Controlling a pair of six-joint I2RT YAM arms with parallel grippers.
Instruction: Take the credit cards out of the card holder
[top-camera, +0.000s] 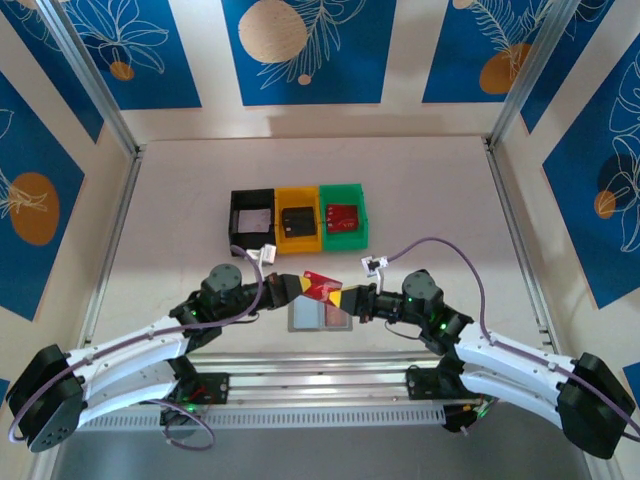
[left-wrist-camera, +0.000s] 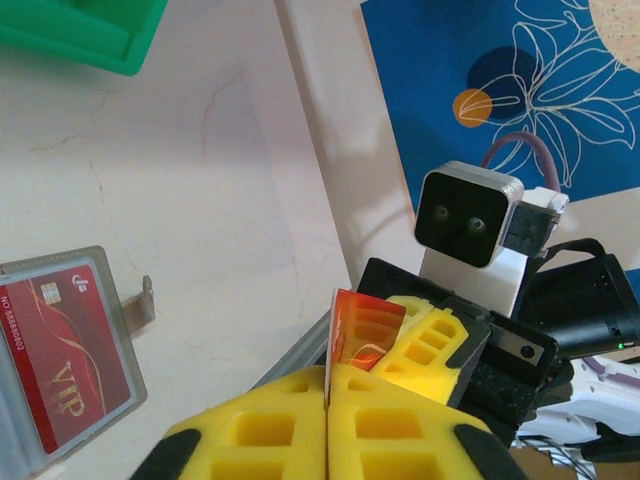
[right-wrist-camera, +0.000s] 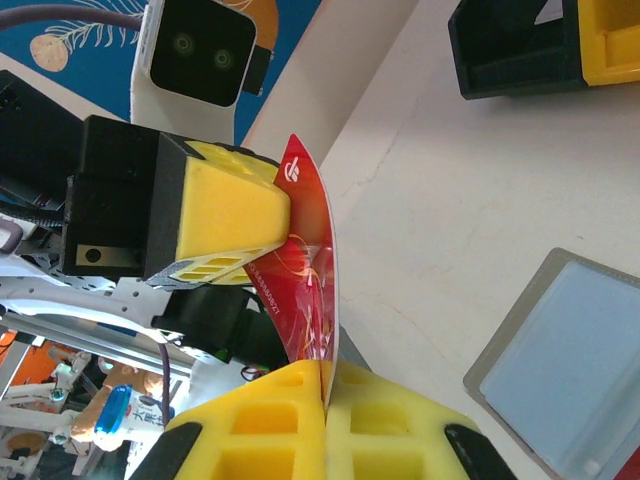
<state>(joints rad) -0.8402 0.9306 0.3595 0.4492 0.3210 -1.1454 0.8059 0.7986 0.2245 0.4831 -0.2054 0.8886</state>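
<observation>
Note the left hand (top-camera: 285, 287) and the right hand (top-camera: 352, 298), each pinching an opposite end of one thin red plastic credit card (top-camera: 320, 285) above the desk (top-camera: 180, 220). Find the flat grey folding card holder (top-camera: 305, 318) lying open on the desk beneath, with a red VIP-marked card (left-wrist-camera: 65, 360) inside.

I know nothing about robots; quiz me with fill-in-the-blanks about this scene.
The left gripper and right gripper both pinch one thin plastic card coloured ___.
The flat grey folding card holder lies ___, not closed, a VIP card inside.
The middle plastic bin in the row of three is ___.
Missing: red; open; yellow.
</observation>
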